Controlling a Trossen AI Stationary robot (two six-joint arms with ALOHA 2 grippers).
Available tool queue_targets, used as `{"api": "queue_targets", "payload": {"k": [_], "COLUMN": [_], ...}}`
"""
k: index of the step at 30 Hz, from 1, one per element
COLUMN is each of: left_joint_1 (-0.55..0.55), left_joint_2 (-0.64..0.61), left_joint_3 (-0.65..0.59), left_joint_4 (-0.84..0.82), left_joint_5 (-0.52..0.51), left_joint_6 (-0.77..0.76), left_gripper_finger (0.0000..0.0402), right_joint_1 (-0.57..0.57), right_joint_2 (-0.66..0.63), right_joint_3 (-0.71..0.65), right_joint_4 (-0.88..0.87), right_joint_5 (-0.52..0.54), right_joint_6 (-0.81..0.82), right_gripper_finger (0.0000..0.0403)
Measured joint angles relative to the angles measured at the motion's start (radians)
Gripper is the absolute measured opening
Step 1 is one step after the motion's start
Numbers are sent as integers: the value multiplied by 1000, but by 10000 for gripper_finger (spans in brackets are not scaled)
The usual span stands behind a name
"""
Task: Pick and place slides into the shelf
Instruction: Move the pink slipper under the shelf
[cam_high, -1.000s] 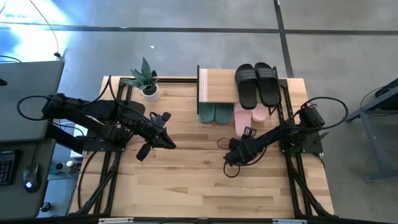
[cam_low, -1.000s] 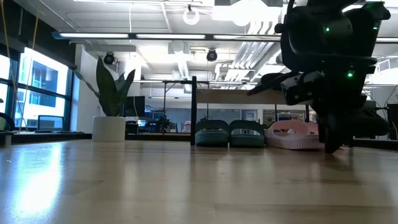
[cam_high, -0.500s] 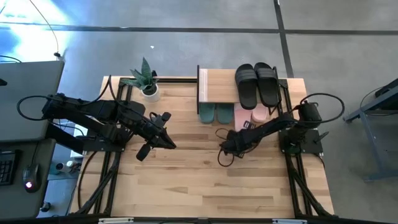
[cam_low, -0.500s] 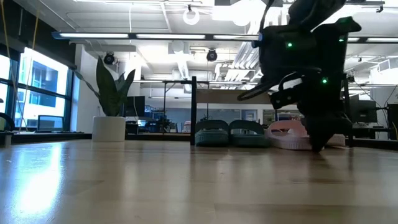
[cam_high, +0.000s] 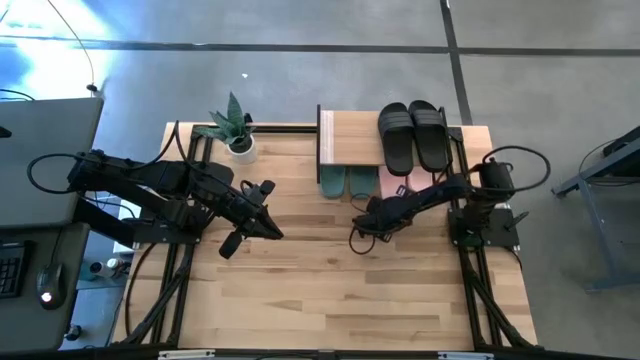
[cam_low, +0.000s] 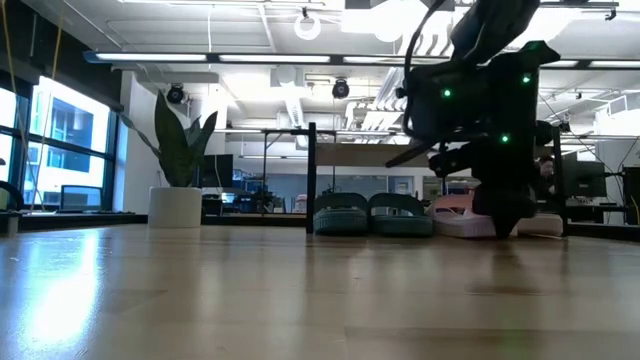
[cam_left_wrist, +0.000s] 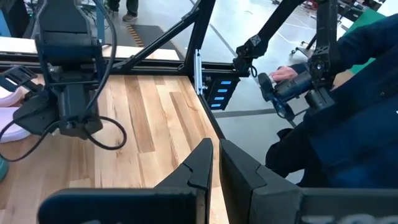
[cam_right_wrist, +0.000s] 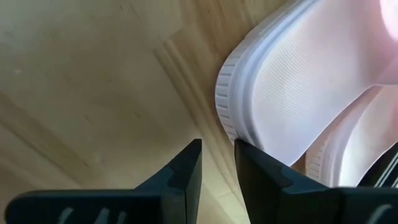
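Observation:
The shelf (cam_high: 352, 140) stands at the table's far edge. The black slides (cam_high: 412, 135) lie on its top board. The light pink slides (cam_high: 392, 185) rest soles down on the table, toes under the shelf, beside the teal pair (cam_high: 345, 183). My right gripper (cam_high: 368, 220) is partly open, points down at the table and hovers just near of the pink slides' heel end (cam_right_wrist: 280, 93); it also shows in the low view (cam_low: 500, 222). My left gripper (cam_high: 272, 230) is shut and empty over the table's left middle.
A potted plant (cam_high: 238, 135) stands at the far left, beside the shelf. Bare tabletop (cam_high: 330, 290) lies on the near side of both arms. A person's sleeve and hands (cam_left_wrist: 311, 87) show beyond the table's near edge.
My right gripper has moved toward the table's far edge and a little to the left, from the middle right of the table up to the heel end of the pink slides. The left pink slide has been pushed further under the shelf; the other slides have stayed in place.

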Motion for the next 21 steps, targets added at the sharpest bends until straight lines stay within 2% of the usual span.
{"api": "queue_targets", "payload": {"k": [7,12,21], "left_joint_1": [0,0,0], "left_joint_2": [0,0,0], "left_joint_3": [0,0,0], "left_joint_4": [0,0,0], "left_joint_5": [-7,-14,-27], "left_joint_6": [0,0,-1], "left_gripper_finger": [17,17,17], "right_joint_1": [-41,-73,-115], "right_joint_2": [0,0,0], "right_joint_3": [0,0,0], "right_joint_4": [17,15,15], "right_joint_5": [-10,38,26], "right_joint_6": [-1,14,24], "right_gripper_finger": [89,89,89]}}
